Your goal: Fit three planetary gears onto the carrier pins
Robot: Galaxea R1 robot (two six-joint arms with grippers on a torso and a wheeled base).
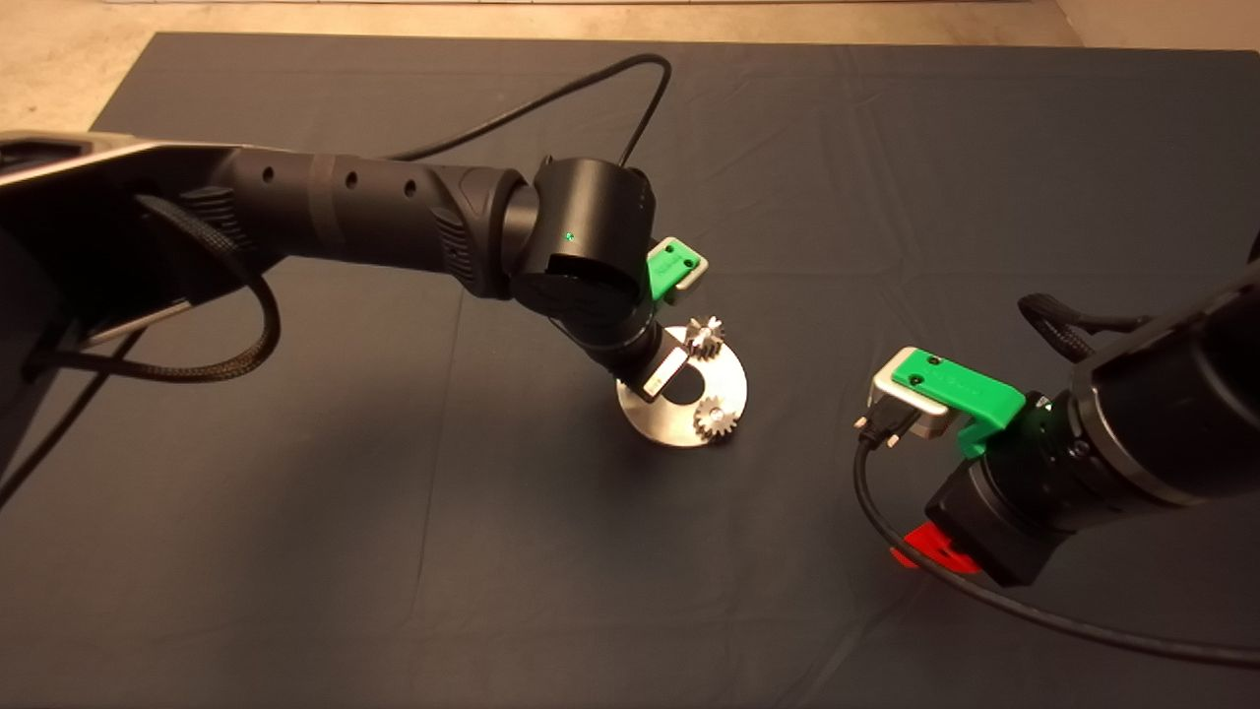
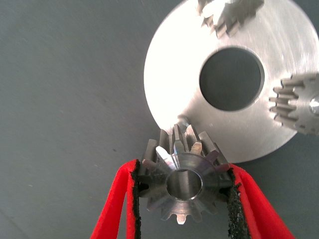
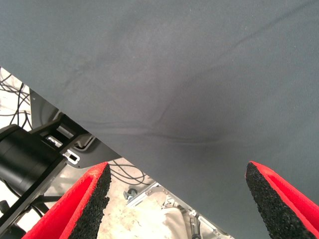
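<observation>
Dark mat [image 1: 413, 551]: grey-blue cloth laid flat over the bench, with long fold creases and soft wrinkles; it fills most of the head view. Floor [image 1: 59, 69]: pale beige surface showing as a strip along the far edge of the mat and at its far left corner; light and speckled, seen past the mat's edge in the right wrist view. Loose cables [image 3: 12, 94]: thin and dark, tangled on the floor beside the mat's edge. Metal frame parts [image 3: 144, 194]: pale, lying beyond the mat's edge, details unclear.
</observation>
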